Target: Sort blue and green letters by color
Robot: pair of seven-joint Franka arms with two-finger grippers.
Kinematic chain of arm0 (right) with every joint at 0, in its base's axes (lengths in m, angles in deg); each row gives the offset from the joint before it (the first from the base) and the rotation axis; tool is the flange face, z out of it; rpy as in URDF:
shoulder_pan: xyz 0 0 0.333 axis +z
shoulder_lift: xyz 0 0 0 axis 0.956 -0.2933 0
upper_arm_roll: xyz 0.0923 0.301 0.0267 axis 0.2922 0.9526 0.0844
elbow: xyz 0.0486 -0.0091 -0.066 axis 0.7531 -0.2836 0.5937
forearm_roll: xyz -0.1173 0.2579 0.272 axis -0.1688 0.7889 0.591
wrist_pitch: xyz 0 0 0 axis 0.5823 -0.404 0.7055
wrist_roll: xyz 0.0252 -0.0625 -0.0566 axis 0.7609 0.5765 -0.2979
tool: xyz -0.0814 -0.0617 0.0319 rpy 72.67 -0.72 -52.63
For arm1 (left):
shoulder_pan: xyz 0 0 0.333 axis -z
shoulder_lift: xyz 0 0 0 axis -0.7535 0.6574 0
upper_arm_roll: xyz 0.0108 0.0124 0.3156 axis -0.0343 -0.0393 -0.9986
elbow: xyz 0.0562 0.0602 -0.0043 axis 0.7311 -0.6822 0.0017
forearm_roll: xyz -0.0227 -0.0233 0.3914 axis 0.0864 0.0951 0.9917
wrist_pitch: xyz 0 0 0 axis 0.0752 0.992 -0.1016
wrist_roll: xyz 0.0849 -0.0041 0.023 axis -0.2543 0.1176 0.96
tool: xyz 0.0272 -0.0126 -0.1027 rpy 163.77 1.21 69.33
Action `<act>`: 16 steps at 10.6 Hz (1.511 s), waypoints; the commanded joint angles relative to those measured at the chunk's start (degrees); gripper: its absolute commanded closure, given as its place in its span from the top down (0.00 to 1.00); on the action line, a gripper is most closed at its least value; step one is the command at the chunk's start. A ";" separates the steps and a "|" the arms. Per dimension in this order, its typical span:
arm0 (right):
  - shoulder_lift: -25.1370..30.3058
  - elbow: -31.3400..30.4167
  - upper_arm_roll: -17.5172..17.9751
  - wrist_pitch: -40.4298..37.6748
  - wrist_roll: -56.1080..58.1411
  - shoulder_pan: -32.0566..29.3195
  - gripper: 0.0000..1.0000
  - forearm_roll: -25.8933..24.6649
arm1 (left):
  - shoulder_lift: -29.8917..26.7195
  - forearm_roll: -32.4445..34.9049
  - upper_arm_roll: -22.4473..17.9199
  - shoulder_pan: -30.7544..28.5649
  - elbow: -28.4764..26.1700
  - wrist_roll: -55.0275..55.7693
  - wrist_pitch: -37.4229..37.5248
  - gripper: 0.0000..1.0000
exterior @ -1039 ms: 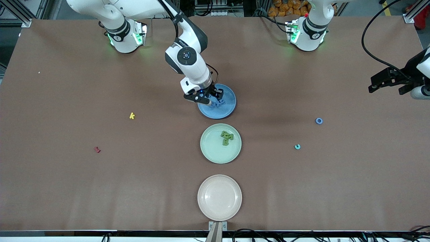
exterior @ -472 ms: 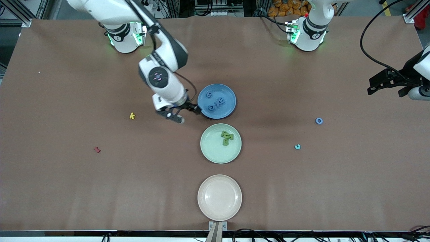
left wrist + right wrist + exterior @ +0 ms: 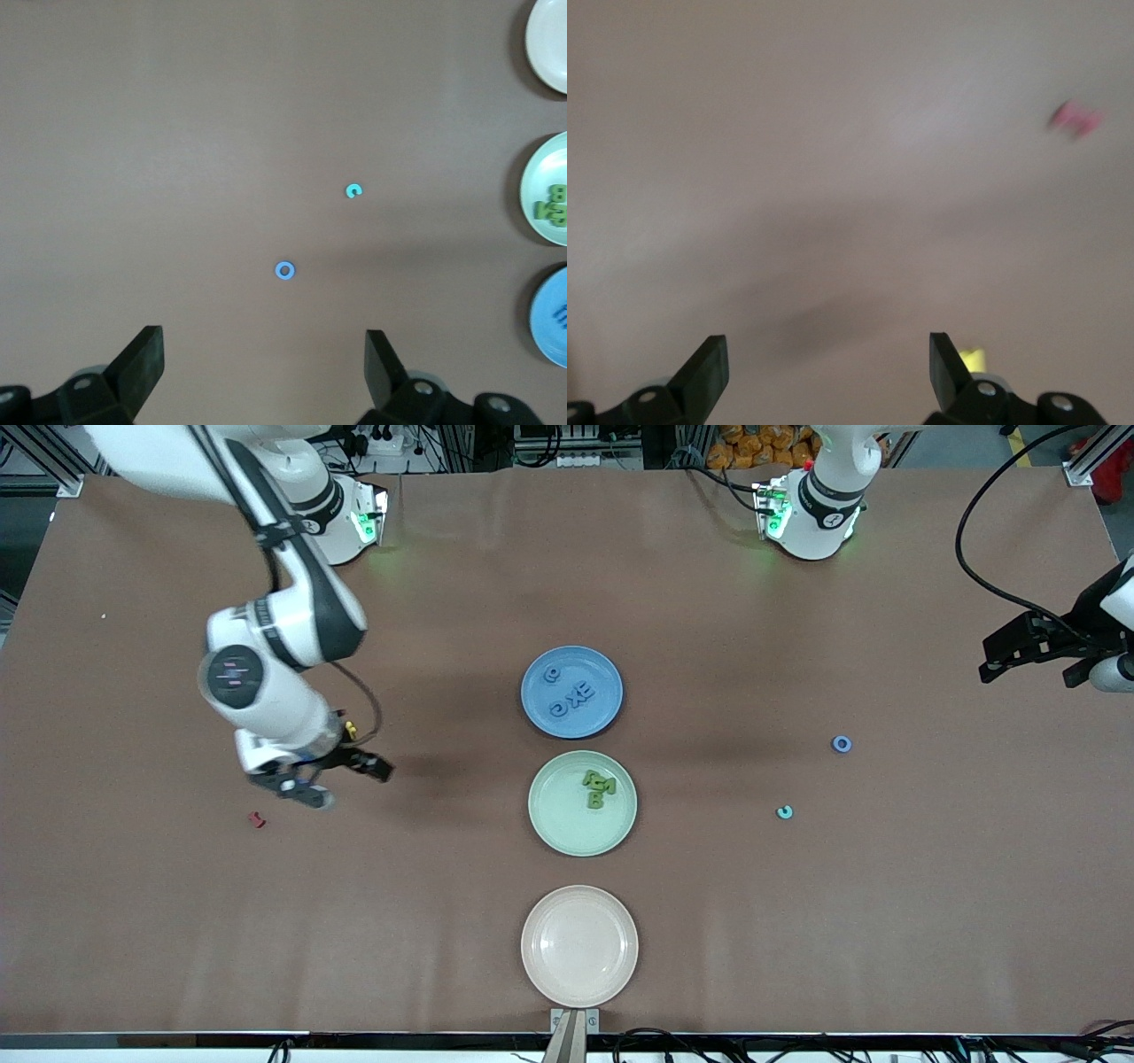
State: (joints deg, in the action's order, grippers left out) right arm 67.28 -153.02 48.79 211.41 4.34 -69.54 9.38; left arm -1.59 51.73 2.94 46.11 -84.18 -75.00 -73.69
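Bench [image 3: 797, 921] cover: matt brown, paper-like, faintly creased. Three plates: blue plate [image 3: 602, 669], green plate [image 3: 558, 824], cream plate [image 3: 578, 948], all smooth, slightly glossy.

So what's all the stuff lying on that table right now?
blue plate: one, blue, mid-table, farthest from the front camera of the three plates
blue letters: four, on the blue plate
green plate: one, pale green, middle of the row
green letters: about three, olive, on the green plate
cream plate: one, nearest the camera
blue ring letter: one, loose, toward the left arm's end
teal letter: one, nearer the camera than the ring
yellow letter: one, beside the right arm's wrist
red letter: one, dark red, toward the right arm's end
right gripper: open, over bare table
left gripper: open, waiting at the table's edge
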 commanded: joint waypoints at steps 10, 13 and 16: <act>10.83 27.49 -14.33 -38.00 26.81 -1.73 1.00 -1.48 | -0.08 1.65 0.33 0.24 0.24 2.38 -0.43 1.00; 14.70 28.73 -14.51 -41.98 26.63 -1.91 1.00 -0.78 | -0.08 1.30 0.42 0.24 0.33 2.99 -0.34 1.00; 15.94 28.39 -15.56 -44.62 26.54 -1.91 1.00 0.70 | -0.08 1.39 0.42 0.59 0.94 4.31 -0.34 1.00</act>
State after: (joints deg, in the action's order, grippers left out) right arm 82.32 -124.09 34.03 168.63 30.46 -71.75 8.86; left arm -1.55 52.70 3.19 46.39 -84.09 -72.17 -73.92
